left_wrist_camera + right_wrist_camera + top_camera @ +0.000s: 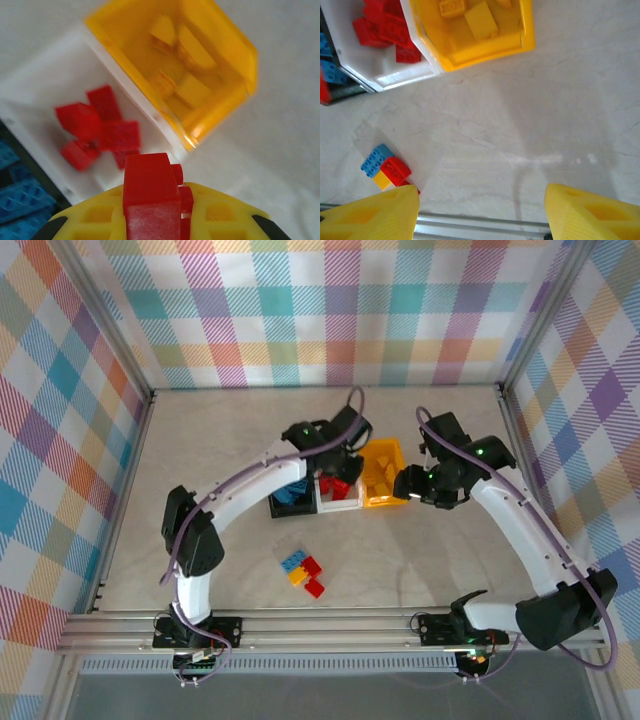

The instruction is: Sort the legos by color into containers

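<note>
Sorting well advanced, we judge. We log the left end effector [155,217] clamped on one red brick [150,185] above the white bin [40,95], which holds reds. Yellow bin [240,55]: yellows. Black bin [278,508]: blues. Right end effector [481,210]: fingers apart, empty. Outstanding: four loose legos [303,573] on the worktop [430,570].

table [400,570]: pale, marbled | walls [330,310]: pastel plaid, three sides | frame rail [330,625]: metal, near edge
</note>
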{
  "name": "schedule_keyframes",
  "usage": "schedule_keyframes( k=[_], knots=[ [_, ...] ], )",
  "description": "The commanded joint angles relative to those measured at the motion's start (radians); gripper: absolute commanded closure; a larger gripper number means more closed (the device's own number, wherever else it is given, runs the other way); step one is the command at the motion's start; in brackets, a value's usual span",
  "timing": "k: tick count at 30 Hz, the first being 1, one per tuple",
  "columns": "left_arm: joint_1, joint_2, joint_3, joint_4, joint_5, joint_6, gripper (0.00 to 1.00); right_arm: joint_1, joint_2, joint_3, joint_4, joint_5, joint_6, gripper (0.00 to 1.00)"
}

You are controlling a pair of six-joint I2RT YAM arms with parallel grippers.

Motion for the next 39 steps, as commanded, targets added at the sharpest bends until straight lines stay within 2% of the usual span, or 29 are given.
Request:
schedule_keyframes(
  k=[1,5,8,10,11,15,20,23,29,34,39],
  knots=[
    [0.056,0.117,0.038,-0.052,-0.016,0.072,0.88,0.003,-0.024,-0.022,0.004,-0.047,0.033,0.33],
    [0.097,0.204,0.094,-0.049,-0.008,0.087,0.87,0.005,-0.042,-0.046,0.039,-0.106,0.016,0.33],
    [0.118,0.249,0.124,-0.054,0.010,0.074,0.74,0.006,-0.049,-0.077,0.084,-0.182,-0.002,0.33],
    [0.127,0.265,0.130,-0.059,0.027,0.057,0.62,0.032,-0.038,-0.088,0.105,-0.219,-0.015,0.33],
    [0.129,0.266,0.130,-0.060,0.029,0.053,0.55,0.053,-0.031,-0.089,0.110,-0.220,-0.021,0.33],
    [0.135,0.217,0.141,-0.068,0.058,0.023,0.40,0.194,0.022,-0.114,0.128,-0.168,-0.016,0.33],
    [0.165,0.075,0.158,-0.140,0.035,-0.049,0.35,0.400,0.096,-0.172,0.239,-0.127,0.032,0.32],
    [0.200,-0.053,0.063,-0.177,0.010,-0.087,0.33,0.504,0.156,-0.172,0.309,-0.100,0.044,0.32],
    [0.260,-0.333,-0.316,-0.182,-0.044,-0.148,0.30,0.622,0.364,-0.090,0.363,-0.123,-0.003,0.33],
    [0.303,-0.501,-0.566,-0.172,-0.027,-0.214,0.29,0.637,0.508,-0.021,0.408,-0.149,-0.052,0.35],
    [0.311,-0.582,-0.672,-0.176,-0.007,-0.261,0.29,0.640,0.634,0.056,0.428,-0.190,-0.078,0.38]
  ],
)
